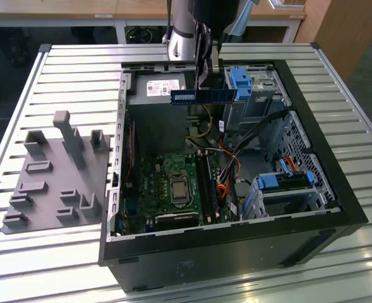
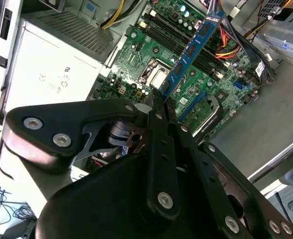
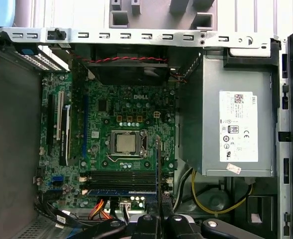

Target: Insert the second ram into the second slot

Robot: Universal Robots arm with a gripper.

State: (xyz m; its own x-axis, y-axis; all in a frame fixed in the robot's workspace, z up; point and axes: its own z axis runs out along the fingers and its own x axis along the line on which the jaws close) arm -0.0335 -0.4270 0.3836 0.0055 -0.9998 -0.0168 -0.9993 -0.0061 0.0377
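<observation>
Nearest in the exterior view is the black front wall of the computer case (image 1: pixel 236 243), which lies open on the slatted table (image 1: pixel 72 69). Above the case's far end, the tool (image 1: pixel 206 85) is pressed together on the second ram (image 1: pixel 220 95) and pinches it at about mid-length by the upper edge. The stick hangs level in the air, clear of everything. The memory slots (image 1: pixel 210 186) lie lower than the tool and off to one side of it, on the motherboard (image 1: pixel 173 183).

In the first wrist view, the ram (image 3: pixel 157 174) shows edge-on as a thin line running straight out from the tool (image 3: pixel 158 221). The dark slots (image 3: pixel 121 177) run crosswise to that line. The stick's long axis appears to stand about square to the slots.

In the second wrist view, the tool's black links converge on the fingertips (image 2: pixel 158 102). The blue stick (image 2: pixel 193 47) reaches away from them, crossing over the slots (image 2: pixel 168 31) well below it without touching them.
</observation>
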